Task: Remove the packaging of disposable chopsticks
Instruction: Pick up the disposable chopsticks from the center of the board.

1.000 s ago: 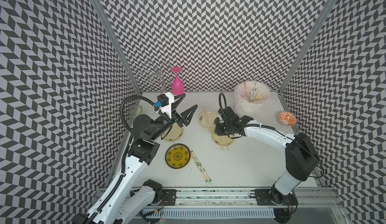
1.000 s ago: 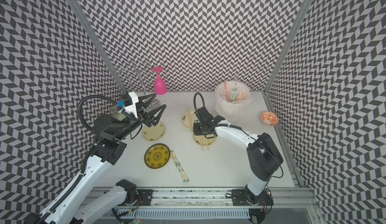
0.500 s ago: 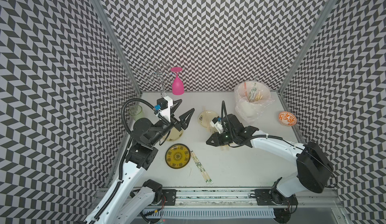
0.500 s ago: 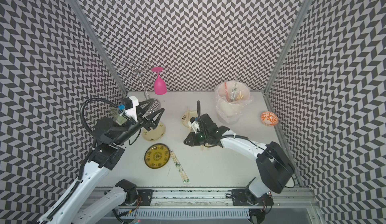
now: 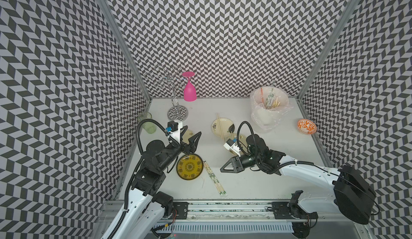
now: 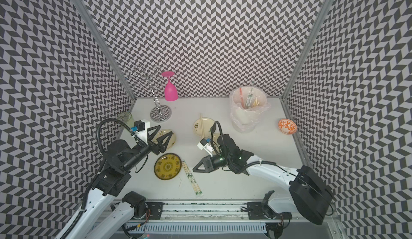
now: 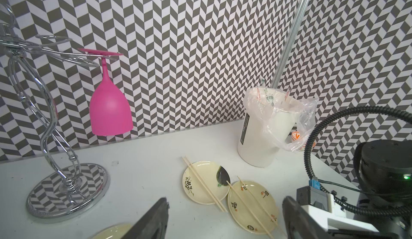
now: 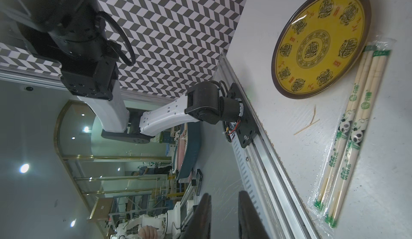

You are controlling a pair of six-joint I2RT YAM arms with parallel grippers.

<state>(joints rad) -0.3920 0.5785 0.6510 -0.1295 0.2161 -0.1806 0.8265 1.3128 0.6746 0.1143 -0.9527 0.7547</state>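
Right gripper (image 5: 223,170), jaws slightly apart and empty, hovers near two wrapped chopstick pairs (image 5: 214,178) beside the yellow plate (image 5: 189,166); left gripper (image 6: 165,130) gapes wide.

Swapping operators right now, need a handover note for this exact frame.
Left gripper: open, empty, above a pale plate.
Right gripper: jaws a narrow gap apart, nothing between them, close to the wrapped pairs.
Done: two bare chopstick pairs lie across two small pale plates; stripped sleeves stand in the lined white bin.
Left: both wrapped pairs lie side by side on the table beside the yellow plate, sleeves still on. Neither gripper touches them.
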